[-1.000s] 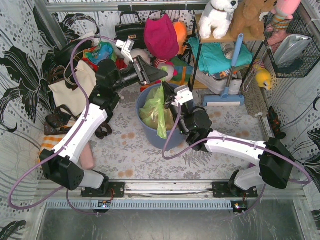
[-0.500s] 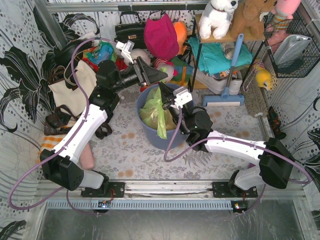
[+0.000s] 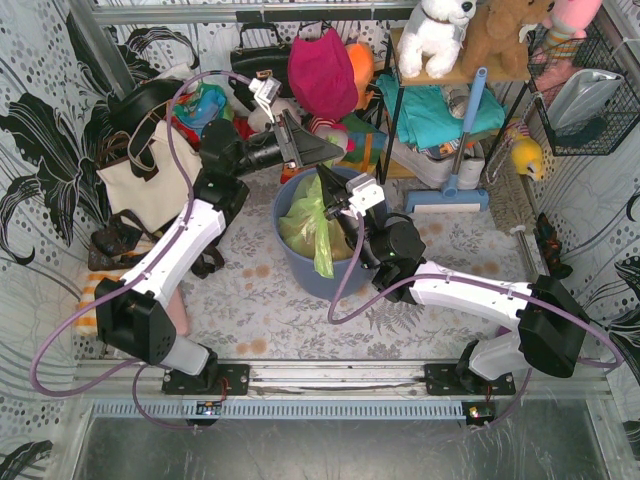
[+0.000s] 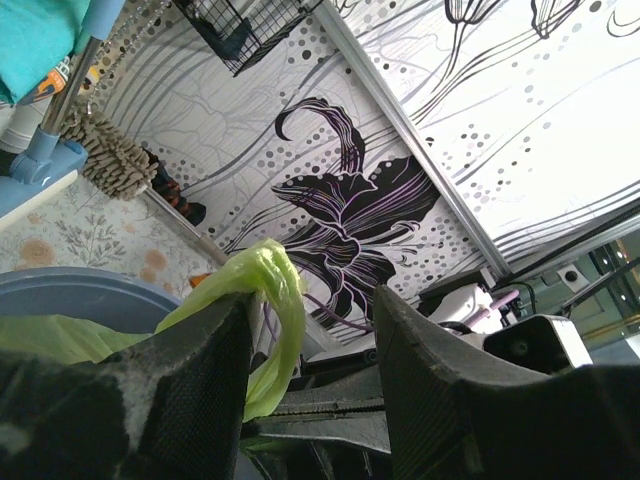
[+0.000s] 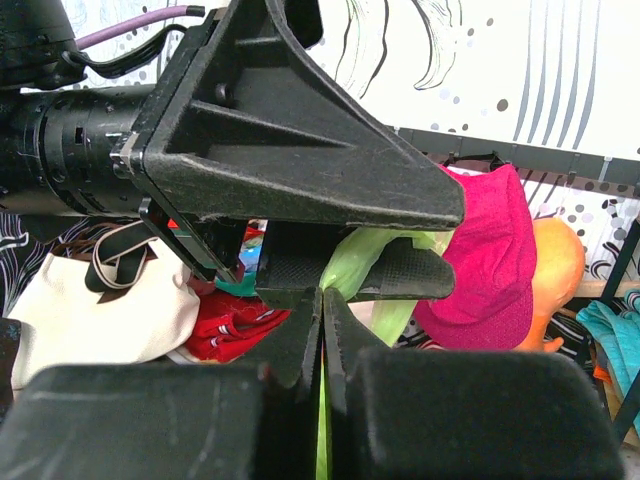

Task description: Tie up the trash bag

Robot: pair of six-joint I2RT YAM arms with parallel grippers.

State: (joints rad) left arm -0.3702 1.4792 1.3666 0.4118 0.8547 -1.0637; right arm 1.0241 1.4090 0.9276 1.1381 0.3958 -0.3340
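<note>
The trash bag (image 3: 310,215), thin light-green plastic, sits in a blue-grey round bin (image 3: 300,272) at the table's middle. My right gripper (image 3: 327,186) is over the bin's far rim, shut on a twisted strip of the bag; in the right wrist view the green strip (image 5: 322,440) runs between the closed jaws (image 5: 322,300). My left gripper (image 3: 322,152) hovers just behind and above it, open. In the left wrist view a loop of the bag (image 4: 272,295) is draped over one finger (image 4: 215,350), and the gap (image 4: 312,300) to the other finger holds nothing.
A cream tote bag (image 3: 140,180) stands left of the bin. Behind it are a magenta bag (image 3: 322,70) and heaped cloth toys. A shelf with plush animals (image 3: 440,35) and a blue-handled mop (image 3: 455,160) are at the back right, a wire basket (image 3: 585,100) on the right wall.
My left arm has swung its forearm and wrist to the right and back, and its jaws have widened a little. The right gripper has hardly moved, still shut on the bag.
</note>
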